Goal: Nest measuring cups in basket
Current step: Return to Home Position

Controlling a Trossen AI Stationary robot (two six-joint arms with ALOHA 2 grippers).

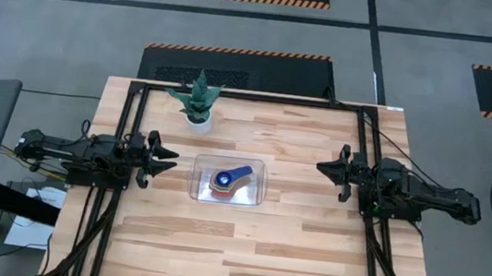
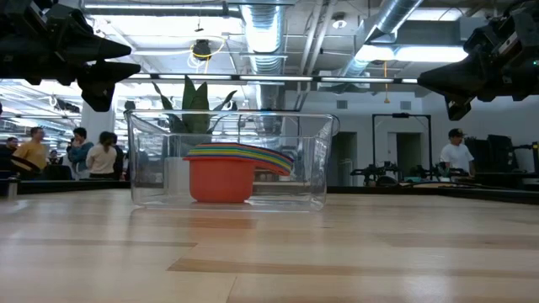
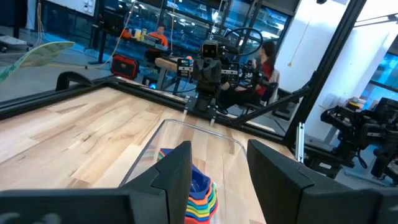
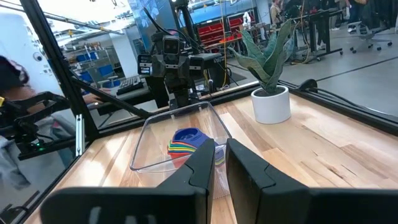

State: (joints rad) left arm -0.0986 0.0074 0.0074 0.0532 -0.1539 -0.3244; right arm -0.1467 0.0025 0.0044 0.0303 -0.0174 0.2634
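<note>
While both claws [image 1: 169, 159] [image 1: 324, 169] hang released, rainbow measuring cups [image 1: 229, 180] sit nested in the basket [image 1: 258, 198]

Table [image 1: 300, 237]: pale wooden planks, smooth, with a soft sheen in the low view.
Basket [image 2: 316, 160]: clear, see-through plastic, glossy, with light glinting on its walls.
Measuring cups [image 2: 223, 172]: smooth coloured plastic, slightly shiny; the red one at the bottom of the stack looked nearly matt.
Plant pot [image 4: 272, 104]: white, smooth and matt.
Plant [image 4: 267, 59]: stiff green leaves with a dull, waxy surface.
Table frame [image 1: 369, 161]: black metal bars, matt.
Left gripper [image 3: 217, 171]: dark, matt fingers [image 3: 177, 174].
Right gripper [image 4: 220, 165]: dark, matt fingers [image 4: 249, 171].
</note>
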